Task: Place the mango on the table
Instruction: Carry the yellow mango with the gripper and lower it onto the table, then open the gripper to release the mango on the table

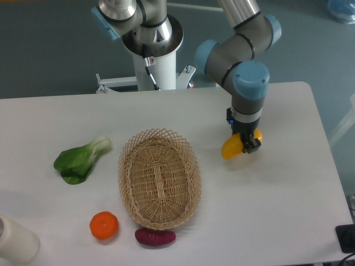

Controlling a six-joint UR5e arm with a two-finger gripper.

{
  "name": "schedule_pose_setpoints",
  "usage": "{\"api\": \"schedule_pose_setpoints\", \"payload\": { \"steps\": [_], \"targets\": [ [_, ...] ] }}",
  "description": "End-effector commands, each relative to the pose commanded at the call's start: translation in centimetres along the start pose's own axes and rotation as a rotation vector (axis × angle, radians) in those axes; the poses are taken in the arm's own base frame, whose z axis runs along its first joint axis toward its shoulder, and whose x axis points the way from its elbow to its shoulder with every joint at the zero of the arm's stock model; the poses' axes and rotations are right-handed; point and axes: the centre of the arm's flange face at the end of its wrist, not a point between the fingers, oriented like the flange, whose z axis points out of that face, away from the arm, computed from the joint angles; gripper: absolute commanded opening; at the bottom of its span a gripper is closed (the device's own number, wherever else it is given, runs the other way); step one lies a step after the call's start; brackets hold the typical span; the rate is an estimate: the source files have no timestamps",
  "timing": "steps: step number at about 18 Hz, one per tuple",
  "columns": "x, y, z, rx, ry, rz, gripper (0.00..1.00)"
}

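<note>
The mango (232,147) is over the right half of the table (288,183), right of the wicker basket (159,178) and nearer the far edge than the near one. The gripper (247,142) is closed around it from above, its dark fingers covering the fruit's middle so only the two yellow ends show. Whether the mango touches the tabletop cannot be made out.

The basket lies near the table's centre. A purple-red oval (155,236) sits just beside its near rim, a round orange fruit (104,225) to the left of that, and a leafy green vegetable (81,160) nearer the left edge. A pale cylinder (15,239) is cut off at the near left corner.
</note>
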Motion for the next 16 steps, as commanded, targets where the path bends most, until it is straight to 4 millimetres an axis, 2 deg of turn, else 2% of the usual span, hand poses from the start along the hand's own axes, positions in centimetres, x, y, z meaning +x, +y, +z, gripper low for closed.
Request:
{"api": "schedule_pose_setpoints", "payload": {
  "steps": [3,9,13,16],
  "targets": [
    [1.4,-1.0,0.7,-0.005,0.018,0.017,0.65],
    [2.5,-3.1,1.1,-0.002,0.030,0.034,0.72],
    [2.3,-3.2,1.0,-0.001,0.028,0.034,0.85],
    [1.6,-3.0,0.3,0.002,0.005,0.033,0.98]
  ]
}}
